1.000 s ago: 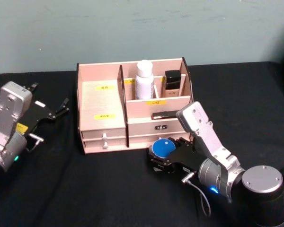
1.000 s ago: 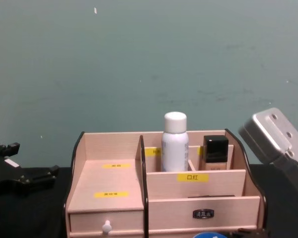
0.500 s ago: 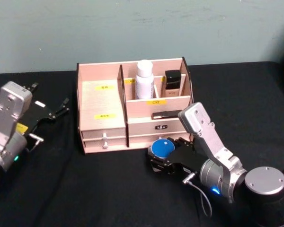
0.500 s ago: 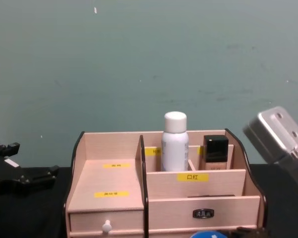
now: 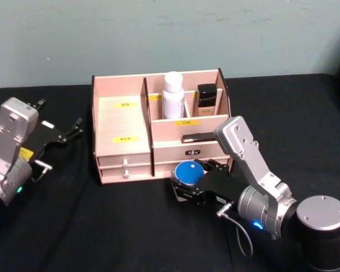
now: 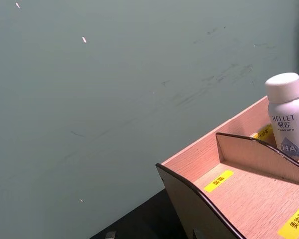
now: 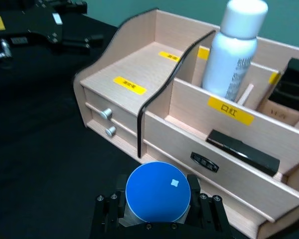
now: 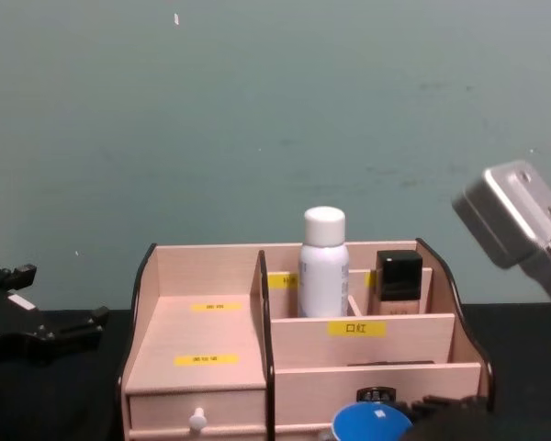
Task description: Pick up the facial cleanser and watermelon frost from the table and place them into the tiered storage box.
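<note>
Item 1, facial cleanser (image 5: 173,95): upright in a rear upper compartment of the tiered storage box (image 5: 120,122), just beside a short beige bottle w/ black cap (image 5: 206,95) in the next compartment. Status: placed, by the look of it.

Item 2, watermelon frost (image 5: 189,173): blue lid up, clamped between the fingers of the right claw (image 5: 191,182), in front of the box's lower front panel, just beside it. Chest view puts the lid level w/ the bottom tier, so judged lifted off the black table (image 5: 130,226), though contact w/ the cloth can't be confirmed. Status: gripped, not yet in the box.

Item 3, left claw (image 5: 68,131): parked to the left of the box, well apart from it, fingers spread, holding nothing.

Progress: approx. half done. Remaining: raise jar over a tier wall, set it in a free compartment, release.
</note>
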You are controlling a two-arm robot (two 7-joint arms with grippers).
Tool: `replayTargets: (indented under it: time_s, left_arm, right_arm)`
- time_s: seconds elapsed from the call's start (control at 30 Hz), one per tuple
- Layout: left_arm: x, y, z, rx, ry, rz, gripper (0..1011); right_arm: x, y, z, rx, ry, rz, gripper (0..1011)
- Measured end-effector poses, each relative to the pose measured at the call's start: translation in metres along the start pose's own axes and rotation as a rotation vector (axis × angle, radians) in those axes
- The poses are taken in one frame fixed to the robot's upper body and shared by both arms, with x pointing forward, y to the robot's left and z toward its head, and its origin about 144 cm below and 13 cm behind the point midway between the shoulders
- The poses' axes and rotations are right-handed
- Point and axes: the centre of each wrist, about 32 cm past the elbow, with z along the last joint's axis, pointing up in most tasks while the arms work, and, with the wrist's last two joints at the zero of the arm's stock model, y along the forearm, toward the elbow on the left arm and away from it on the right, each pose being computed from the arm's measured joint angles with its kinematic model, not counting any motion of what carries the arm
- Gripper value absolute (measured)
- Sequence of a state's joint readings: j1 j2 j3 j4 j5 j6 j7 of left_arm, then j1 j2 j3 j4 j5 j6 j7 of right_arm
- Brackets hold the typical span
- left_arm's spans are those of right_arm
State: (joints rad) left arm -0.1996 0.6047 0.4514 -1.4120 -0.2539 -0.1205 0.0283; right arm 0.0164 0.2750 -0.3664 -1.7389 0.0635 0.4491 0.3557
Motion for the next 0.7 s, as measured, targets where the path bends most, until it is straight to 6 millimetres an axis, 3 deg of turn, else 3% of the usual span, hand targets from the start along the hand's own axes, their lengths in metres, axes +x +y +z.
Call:
replayTargets:
  time_s: [0.3,0.7]
  left_arm:
    - [0.000,0.000,0.000,0.000,0.000,0.000,1009]
    - [0.000,0.000,0.000,0.000,0.000,0.000,1010]
  right_arm:
    - [-0.005,-0.001,0.015,0.046,-0.002,0.049,735]
    - [-0.019,0.013,0.043,0.115,-0.033,0.111,735]
